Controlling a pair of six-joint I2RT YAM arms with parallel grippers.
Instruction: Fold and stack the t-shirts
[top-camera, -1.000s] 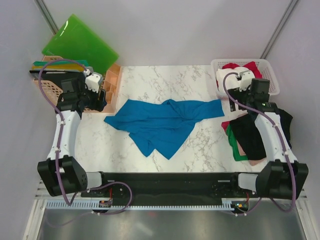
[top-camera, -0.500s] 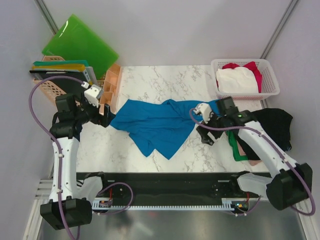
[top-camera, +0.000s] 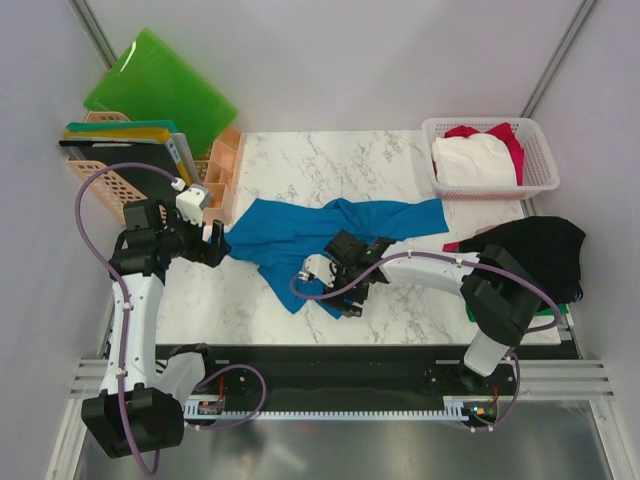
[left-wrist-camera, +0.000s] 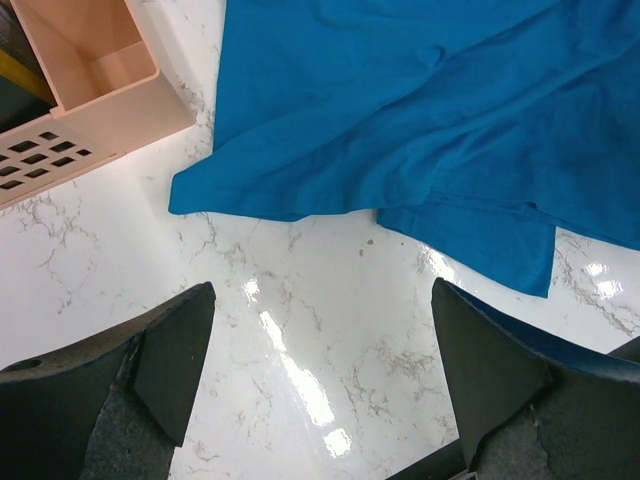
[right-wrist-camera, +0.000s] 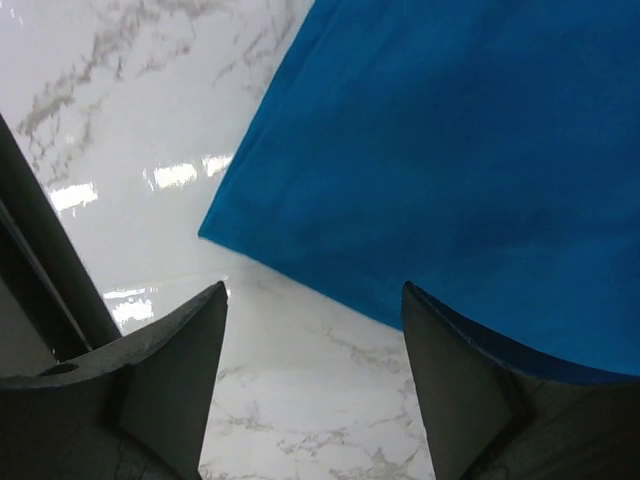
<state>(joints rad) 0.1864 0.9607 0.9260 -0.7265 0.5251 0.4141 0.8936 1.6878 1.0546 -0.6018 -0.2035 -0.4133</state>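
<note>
Blue t-shirt lies crumpled mid-surface. Left claw, released, hangs beside its left corner; right claw, also released, straddles the near hem corner. Each should pinch its corner squarely.

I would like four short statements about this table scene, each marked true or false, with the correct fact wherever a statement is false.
1. The blue t-shirt is neatly folded. False: it lies crumpled and unfolded on the table.
2. The left gripper and the right gripper are both open and hold nothing. True.
3. The white basket holds white cloth and red cloth. True.
4. The black t-shirt lies inside the basket. False: it lies outside it, at the table's right edge.
</note>
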